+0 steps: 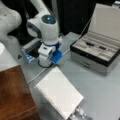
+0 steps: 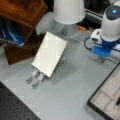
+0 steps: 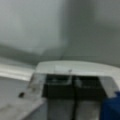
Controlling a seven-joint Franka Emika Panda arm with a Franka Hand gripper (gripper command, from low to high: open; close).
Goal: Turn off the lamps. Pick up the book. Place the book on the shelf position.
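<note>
The book (image 1: pixel 58 93), a white spiral-bound notebook, rests tilted on a stand on the grey tabletop in both front views, throwing a shadow on the table beside it (image 2: pixel 50 53). My gripper (image 1: pixel 78 114) is shut away from the book, and the stand shows as metal pieces (image 2: pixel 35 78) at the book's lower end. In the wrist view the book is not between the dark pads (image 3: pixel 58 90). One lamp with a cream-white shade (image 2: pixel 68 11) stands behind the book. The shelf position is the reddish-brown wooden top (image 1: pixel 13 95), at a front view's top left (image 2: pixel 22 10).
An open grey case (image 1: pixel 97 51) with lined compartments stands at a front view's right (image 2: pixel 107 97). The arm's white hand end with blue parts (image 1: pixel 47 37) is away from the book (image 2: pixel 108 30), with a cable on the table. Dark blue items (image 2: pixel 11 33) lie under the wooden top.
</note>
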